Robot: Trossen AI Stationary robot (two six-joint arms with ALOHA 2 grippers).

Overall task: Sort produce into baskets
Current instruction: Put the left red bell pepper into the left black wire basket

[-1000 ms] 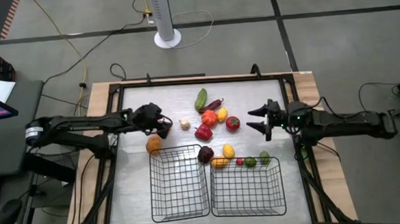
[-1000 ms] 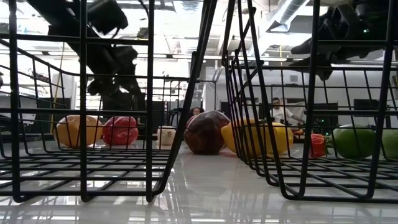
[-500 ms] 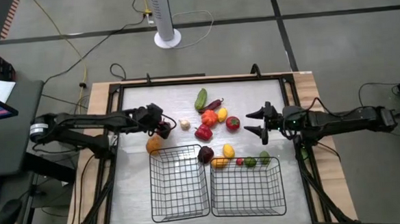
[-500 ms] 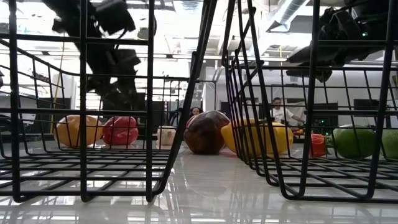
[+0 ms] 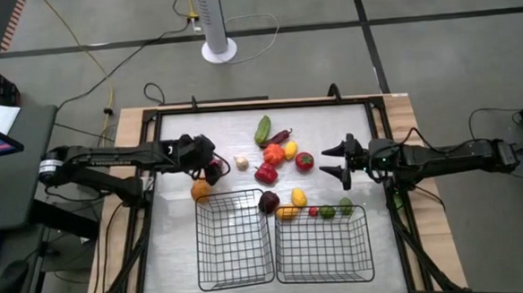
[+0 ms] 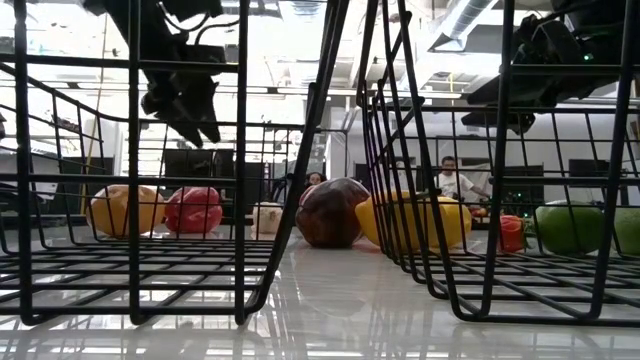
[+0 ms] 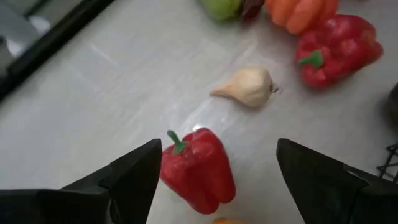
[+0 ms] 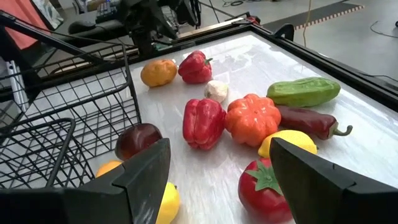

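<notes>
Produce, my left side: a small red pepper (image 7: 198, 168) lies on the worktop (image 5: 182, 249) directly beneath my left gripper (image 7: 214, 163), between its spread fingers, untouched; nothing held. An orange (image 5: 201, 190) sits just beside it toward the near edge, at the far rim of the left basket (image 5: 236, 240). White garlic (image 7: 249, 87) lies just beyond the pepper. Well apart, near the right edge, my right gripper (image 5: 328, 160) hovers open and empty, facing the tomato (image 5: 304, 161).
</notes>
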